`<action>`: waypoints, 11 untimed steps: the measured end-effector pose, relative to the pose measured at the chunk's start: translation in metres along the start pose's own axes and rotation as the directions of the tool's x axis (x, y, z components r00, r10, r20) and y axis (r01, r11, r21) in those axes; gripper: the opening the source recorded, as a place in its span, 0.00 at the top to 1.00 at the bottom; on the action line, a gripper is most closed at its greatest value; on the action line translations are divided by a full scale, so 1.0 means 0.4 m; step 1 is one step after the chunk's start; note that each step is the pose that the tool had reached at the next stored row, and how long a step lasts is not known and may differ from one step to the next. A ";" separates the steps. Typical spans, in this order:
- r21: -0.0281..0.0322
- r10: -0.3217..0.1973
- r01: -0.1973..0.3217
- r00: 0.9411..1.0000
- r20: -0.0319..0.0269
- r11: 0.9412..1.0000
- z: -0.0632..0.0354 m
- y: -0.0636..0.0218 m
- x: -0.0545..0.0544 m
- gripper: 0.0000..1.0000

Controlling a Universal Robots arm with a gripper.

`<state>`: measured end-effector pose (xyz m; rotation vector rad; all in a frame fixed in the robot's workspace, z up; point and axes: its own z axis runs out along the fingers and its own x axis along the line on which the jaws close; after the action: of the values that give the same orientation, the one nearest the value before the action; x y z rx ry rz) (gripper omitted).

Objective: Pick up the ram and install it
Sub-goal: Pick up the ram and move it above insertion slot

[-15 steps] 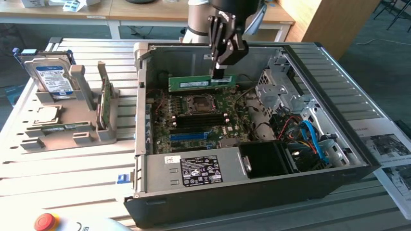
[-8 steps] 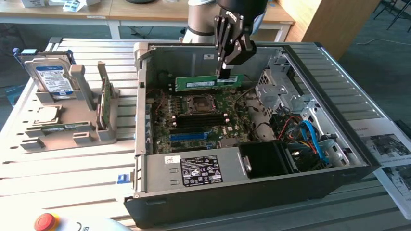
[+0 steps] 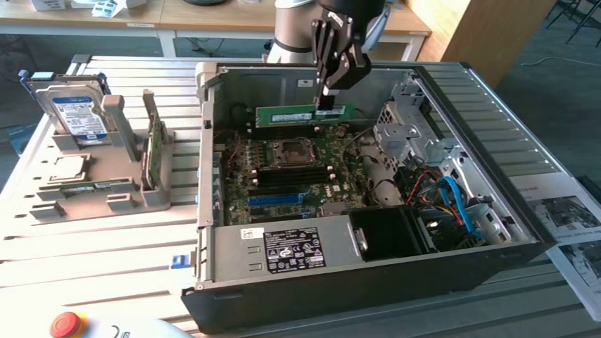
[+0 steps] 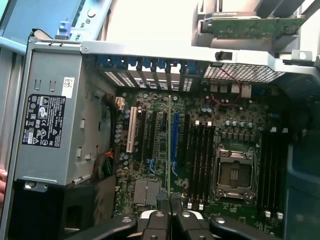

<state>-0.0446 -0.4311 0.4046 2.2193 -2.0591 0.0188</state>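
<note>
Open desktop computer case (image 3: 526, 211) lying on its side on a slatted table (image 3: 94, 246), seen from the room with the arm reaching in from twelve o'clock. The gripper (image 3: 326, 107) is closed on the ram (image 3: 291, 114), pinching the stick near one end of its long edge; the stick hangs level and lengthwise in the air inside the case. In the exterior view it lies at about twelve o'clock of the bare CPU socket (image 3: 286, 151), and it appears clear of the motherboard (image 3: 324, 186) rather than touching it.

In the wrist view, the fingertips of the gripper (image 4: 170, 202) meet on the ram (image 4: 170, 145); the stick shows edge-on as a thin green line running out over the board, roughly parallel to the dark memory slots (image 4: 200, 160) beside the CPU socket (image 4: 234, 175). Those slots all look unfilled.

Progress, as a judgement: the pick-up is done and the stick has been brought inside the case; the installation itself is not done, since no slot holds a stick and the ram is aloft. Whether it is lined up over the intended slot cannot be told from these views.

Surroundings: the power supply (image 3: 291, 250) sits at six o'clock of the board; a grey parts fixture (image 3: 112, 201) lies at nine o'clock of the case. It carries a second green stick (image 3: 153, 151) on edge and a hard drive (image 3: 75, 116) upright; both are well apart from the gripper.
</note>
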 end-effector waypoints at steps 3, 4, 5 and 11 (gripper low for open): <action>0.000 0.000 0.000 1.000 0.000 1.000 -0.001 -0.002 -0.020 0.88; 0.000 0.000 0.000 1.000 0.000 1.000 -0.001 -0.003 -0.027 0.88; 0.000 0.001 -0.001 1.000 0.000 1.000 -0.001 -0.004 -0.034 0.88; 0.004 0.003 -0.003 1.000 0.001 1.000 -0.002 -0.005 -0.051 0.88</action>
<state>-0.0440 -0.4107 0.4034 2.2188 -2.0647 0.0221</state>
